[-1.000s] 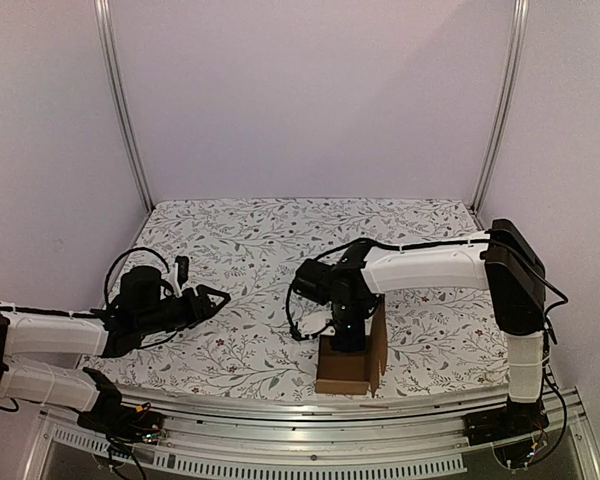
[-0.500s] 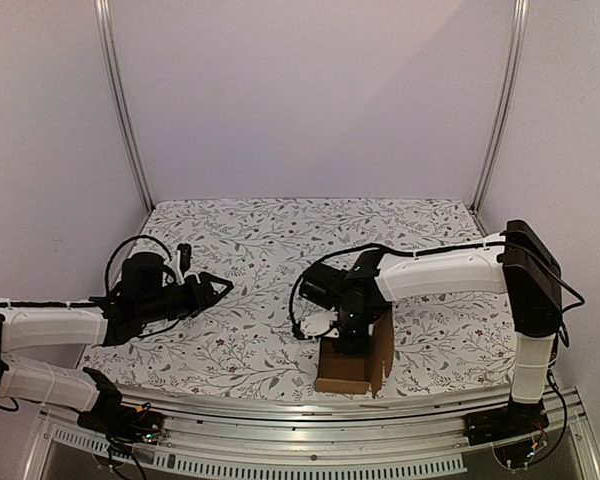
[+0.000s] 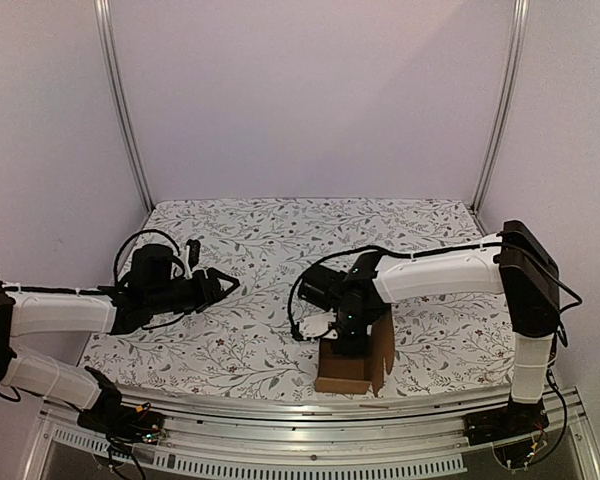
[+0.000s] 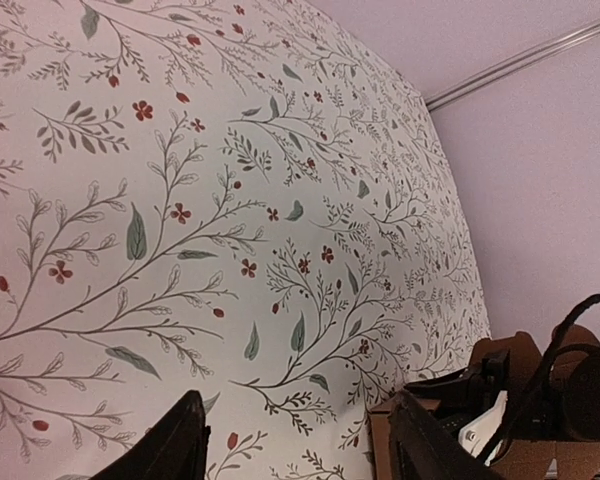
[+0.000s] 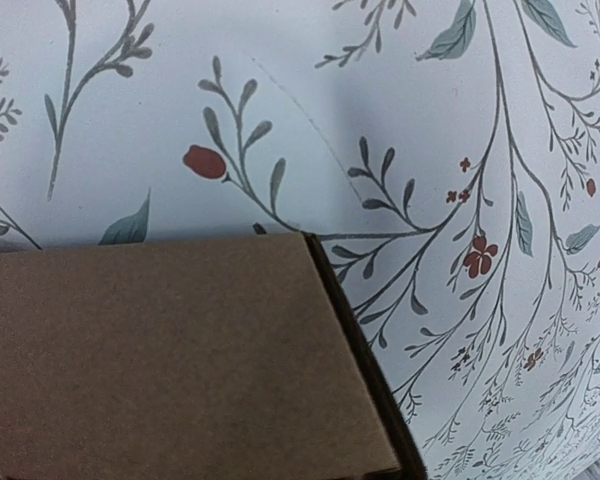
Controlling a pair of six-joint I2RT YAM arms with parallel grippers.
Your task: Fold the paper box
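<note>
The paper box (image 3: 352, 372) is a small brown carton near the table's front edge, with one flap (image 3: 383, 345) standing up on its right side. My right gripper (image 3: 346, 334) points down onto the box's top from behind, and its jaws are hidden there. In the right wrist view a flat brown panel of the paper box (image 5: 170, 360) fills the lower left, and no fingers show. My left gripper (image 3: 220, 282) hovers open over the cloth, left of the box and apart from it. Its left wrist view shows both dark fingertips (image 4: 175, 450) and the paper box (image 4: 525, 362) beyond.
A floral tablecloth (image 3: 260, 240) covers the table. Pale walls and two metal uprights (image 3: 120, 110) close off the back and sides. A metal rail (image 3: 310, 410) runs along the front edge just below the box. The right arm's cable (image 4: 570, 330) loops out to the left of the wrist.
My left arm has swung right and farther from the front edge, toward the box. The right arm has shifted a little above the box, which stays in place.
</note>
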